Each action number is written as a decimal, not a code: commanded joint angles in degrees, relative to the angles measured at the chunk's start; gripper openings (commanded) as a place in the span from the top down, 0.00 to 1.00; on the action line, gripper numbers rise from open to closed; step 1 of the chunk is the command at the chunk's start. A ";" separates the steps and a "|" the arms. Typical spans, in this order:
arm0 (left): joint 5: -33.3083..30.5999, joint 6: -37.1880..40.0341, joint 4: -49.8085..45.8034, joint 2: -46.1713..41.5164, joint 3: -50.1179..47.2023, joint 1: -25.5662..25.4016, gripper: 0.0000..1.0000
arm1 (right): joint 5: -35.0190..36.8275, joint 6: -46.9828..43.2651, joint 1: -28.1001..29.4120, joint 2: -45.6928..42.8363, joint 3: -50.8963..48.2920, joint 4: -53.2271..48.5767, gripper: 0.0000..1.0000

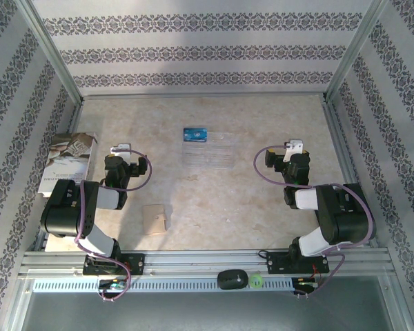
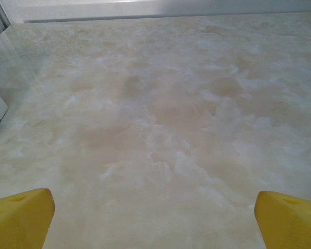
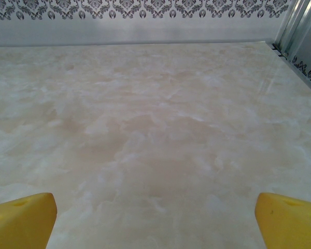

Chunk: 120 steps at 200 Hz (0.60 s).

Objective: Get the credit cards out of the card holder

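The card holder [image 1: 154, 218], a small tan wallet, lies folded shut on the table near the front, just right of the left arm. A bright blue credit card [image 1: 194, 134] lies flat further back, at the left back corner of a clear tray. My left gripper [image 1: 121, 148] hovers behind and left of the card holder. Its yellow fingertips [image 2: 20, 218] stand wide open over bare table. My right gripper [image 1: 294, 146] is on the right side, far from both, and its fingertips [image 3: 287, 218] are open too, with nothing between them.
A clear plastic tray [image 1: 210, 155] sits mid-table toward the back. A book [image 1: 67, 162] lies along the left edge beside the left arm. A black oval object [image 1: 230, 278] and a green piece [image 1: 256, 280] rest on the front rail. Patterned walls enclose the table.
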 commanded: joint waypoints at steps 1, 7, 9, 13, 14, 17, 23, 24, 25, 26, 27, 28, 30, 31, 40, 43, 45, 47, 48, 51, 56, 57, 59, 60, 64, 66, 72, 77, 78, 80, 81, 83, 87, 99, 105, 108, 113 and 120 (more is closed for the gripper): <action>-2.49 -0.14 3.22 0.63 0.68 -0.10 0.01 | -1.24 -0.42 -0.89 0.70 1.34 1.50 0.02; -2.66 -0.09 3.36 0.69 0.66 -0.10 0.01 | -1.39 -0.35 -0.97 0.70 1.39 1.39 0.02; -2.67 -0.08 3.33 0.65 0.67 -0.10 0.01 | -1.48 -0.36 -1.03 0.69 1.43 1.32 0.02; -2.63 -0.13 3.13 0.68 0.70 -0.11 0.01 | -1.61 -0.31 -1.07 0.74 1.44 1.30 0.02; -2.66 -0.19 3.08 0.64 0.73 -0.11 0.01 | -1.63 -0.30 -1.12 0.76 1.44 1.30 0.02; -2.60 -0.17 3.04 0.63 0.76 -0.10 0.01 | -1.79 -0.28 -1.16 0.74 1.37 1.30 0.02; -2.76 -0.12 3.27 0.60 0.67 -0.10 0.01 | -1.86 -0.09 -1.25 0.66 1.43 1.38 0.02; -2.76 -0.10 3.28 0.65 0.67 -0.10 0.01 | -1.84 -0.06 -1.25 0.68 1.48 1.34 0.02; -2.81 -0.09 3.33 0.67 0.63 -0.15 0.01 | -1.88 -0.08 -1.30 0.64 1.50 1.28 0.02; -2.83 -0.08 3.32 0.63 0.61 -0.17 0.01 | -1.94 -0.01 -1.36 0.62 1.56 1.24 0.02; -2.84 -0.08 3.31 0.62 0.59 -0.18 0.01 | -2.02 -0.01 -1.35 0.57 1.58 1.18 0.02; -2.94 -0.08 3.35 0.61 0.59 -0.18 0.01 | -2.06 -0.02 -1.39 0.50 1.60 1.11 0.02; -3.05 -0.14 3.49 0.63 0.59 -0.19 0.01 | -2.22 0.14 -1.49 0.33 1.67 0.97 0.02; -3.08 -0.11 3.57 0.61 0.54 -0.15 0.01 | -2.29 0.19 -1.50 0.25 1.73 0.87 0.02; -4.50 0.03 3.44 -0.86 0.13 -0.69 0.01 | -2.45 0.32 -1.69 -1.51 2.15 -1.34 0.02; -5.09 0.21 3.05 -1.87 -0.08 -1.02 0.01 | -2.58 0.20 -1.69 -2.30 2.26 -2.20 0.02; -5.52 0.48 2.64 -2.54 -0.22 -1.34 0.01 | -2.68 0.10 -1.69 -2.85 2.39 -2.96 0.02; -6.03 0.65 2.15 -3.15 -0.28 -1.60 0.01 | -2.70 0.03 -1.69 -3.23 2.62 -3.79 0.02; -6.33 0.82 2.02 -3.43 -0.29 -1.82 0.01 | -2.79 0.01 -1.69 -3.60 2.73 -4.23 0.02; -7.34 1.24 0.60 -5.13 -0.23 -2.36 0.01 | -2.72 -0.04 -1.69 -4.53 3.13 -5.79 0.02; -8.83 1.84 -2.08 -7.41 0.03 -3.24 0.01 | -2.91 -0.31 -1.61 -5.82 3.89 -8.56 0.02; -9.22 1.94 -2.60 -7.62 0.18 -3.43 0.01 | -2.90 -0.30 -1.61 -6.04 4.07 -9.08 0.02; -9.74 2.12 -3.71 -8.66 0.50 -3.75 0.01 | -2.89 -0.35 -1.58 -6.48 4.38 -9.53 0.02; -9.99 2.16 -4.25 -9.04 0.63 -3.90 0.01 | -2.89 -0.36 -1.59 -6.68 4.53 -10.31 0.02; -10.68 2.44 -6.25 -10.47 1.18 -4.32 0.01 | -2.71 -0.49 -1.38 -7.41 5.08 -12.19 0.02; -10.92 2.60 -7.15 -11.17 1.52 -4.50 0.01 | -2.45 -0.55 -1.31 -7.75 5.38 -12.95 0.02; -11.38 2.89 -9.97 -12.89 2.51 -4.91 0.01 | -0.87 -0.56 -0.86 -8.64 6.27 -15.21 0.02; -12.07 2.05 -12.17 -14.30 3.48 -5.09 0.01 | 1.31 -0.53 -0.32 -9.42 7.01 -16.98 0.02; -12.25 1.91 -12.61 -14.58 3.70 -5.10 0.01 | 1.76 -0.45 -0.21 -9.59 7.17 -17.38 0.02; -12.70 1.03 -13.38 -15.08 4.02 -5.11 0.01 | 2.78 -0.26 0.08 -9.92 7.48 -18.16 0.02; -12.87 0.65 -13.74 -15.37 4.19 -5.11 0.01 | 3.24 -0.18 0.16 -10.11 7.67 -18.58 0.02; -13.29 -0.09 -14.39 -15.85 4.39 -5.09 0.01 | 4.05 -0.06 0.40 -10.45 8.05 -19.58 0.02; -14.28 -1.57 -15.58 -16.90 4.94 -5.11 0.01 | 6.15 0.88 0.83 -11.18 8.81 -21.60 0.02; -16.09 -4.87 -16.93 -19.58 5.51 -5.09 0.01 | 11.75 4.32 1.69 -12.75 11.91 -28.58 0.02; -17.33 -7.09 -15.67 -20.42 5.23 -5.06 0.01 | 14.17 4.71 2.33 -12.93 13.65 -31.57 0.02; -18.08 -8.35 -14.66 -20.81 5.10 -5.08 0.01 | 15.53 4.80 2.80 -12.96 14.30 -32.77 0.02; -20.26 -10.83 -13.24 -21.21 4.79 -5.00 0.01 | 18.85 4.87 3.71 -12.82 15.63 -34.10 0.02; -23.39 -15.28 -12.36 -21.77 4.73 -5.02 0.01 | 24.65 5.96 5.01 -12.03 17.36 -35.40 0.02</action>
